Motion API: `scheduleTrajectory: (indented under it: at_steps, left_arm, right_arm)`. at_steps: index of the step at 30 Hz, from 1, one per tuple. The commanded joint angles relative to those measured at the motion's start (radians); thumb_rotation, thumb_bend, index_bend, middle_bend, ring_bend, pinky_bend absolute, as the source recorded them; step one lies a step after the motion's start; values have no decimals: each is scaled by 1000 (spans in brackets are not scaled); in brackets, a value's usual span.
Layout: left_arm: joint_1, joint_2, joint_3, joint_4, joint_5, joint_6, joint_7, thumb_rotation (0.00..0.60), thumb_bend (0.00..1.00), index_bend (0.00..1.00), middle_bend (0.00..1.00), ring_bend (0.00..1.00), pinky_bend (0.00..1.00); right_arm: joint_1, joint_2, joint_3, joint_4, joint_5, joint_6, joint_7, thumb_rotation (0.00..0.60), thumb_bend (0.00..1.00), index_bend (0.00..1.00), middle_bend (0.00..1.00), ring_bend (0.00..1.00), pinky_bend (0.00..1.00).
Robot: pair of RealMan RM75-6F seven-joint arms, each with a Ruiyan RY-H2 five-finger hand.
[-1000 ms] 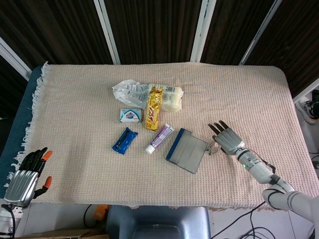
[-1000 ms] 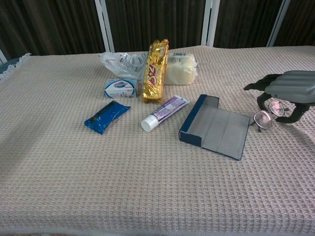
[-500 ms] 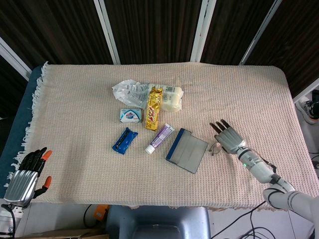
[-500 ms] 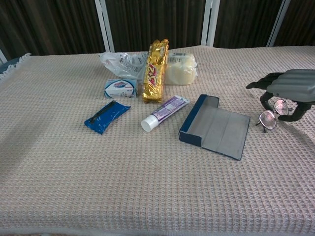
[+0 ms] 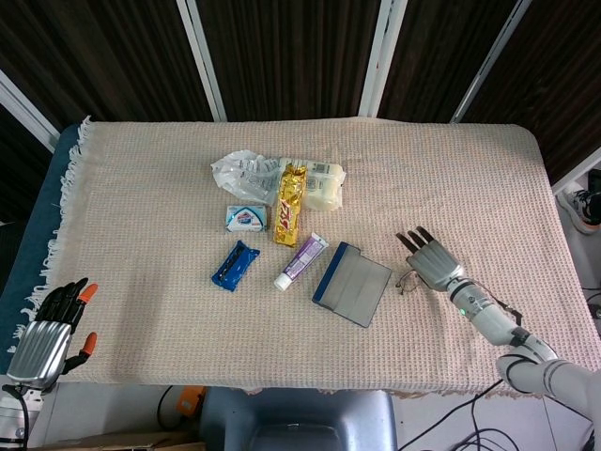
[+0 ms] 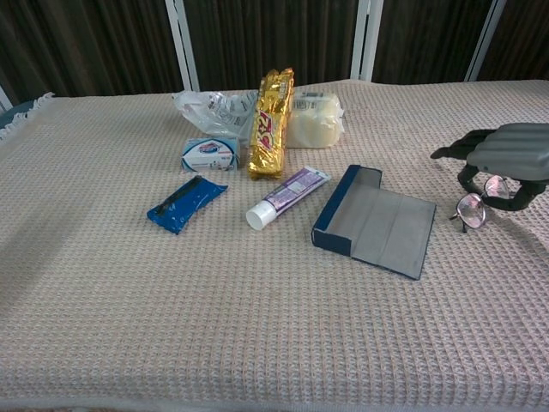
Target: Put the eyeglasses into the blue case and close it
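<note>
The blue case (image 5: pixel 352 285) (image 6: pixel 377 221) lies open and flat right of the table's middle, grey lining up. Just to its right the eyeglasses (image 5: pixel 406 280) (image 6: pixel 474 206) sit tilted on the cloth, one lens toward the case. My right hand (image 5: pixel 430 260) (image 6: pixel 506 159) arches over them, and its curled fingers grip the far side of the frame. Part of the glasses is hidden under the palm. My left hand (image 5: pixel 52 334) hangs off the table's front left corner, fingers apart and holding nothing; the chest view does not show it.
Left of the case lie a toothpaste tube (image 5: pixel 300 260) (image 6: pixel 287 196) and a blue packet (image 5: pixel 235 264). Behind them are a gold snack bag (image 5: pixel 290 202), a soap box (image 5: pixel 246 218), a clear plastic bag (image 5: pixel 242 173) and a pale yellow pack (image 5: pixel 323 183).
My right hand has drawn slightly right, away from the case, and the eyeglasses have shifted right with it. The left hand and the case have stayed put.
</note>
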Motion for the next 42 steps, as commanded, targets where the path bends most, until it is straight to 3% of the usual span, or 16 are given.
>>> scheduleTrajectory:
  at_steps: [1,13,24,32,42]
  left_arm:
    - [0,1,0,0,0,0,-2,600,431,0,0,0,100]
    - [0,2,1,2,3,0,-8,600,430,0,0,0,99]
    - [4,10,0,5,4,11,-31,600,430,0,0,0,100]
    - [8,14,3,6,12,19,-41,600,430,0,0,0,100]
    - [4,20,7,7,18,12,-53,600,430,0,0,0,101]
  right_arm:
    - [-2,0,0,-1,-2,6,-2,600,637,712,70,0,0]
    - [-12,25,15,-44,-32,88,-9,600,638,734,80,0,0]
    - [11,57,19,-210,-101,140,-29,600,638,734,82,0,0]
    - [35,24,39,-253,-84,108,-58,600,637,731,82,0,0]
    - [82,-50,77,-231,-41,53,-102,600,637,721,82,0,0]
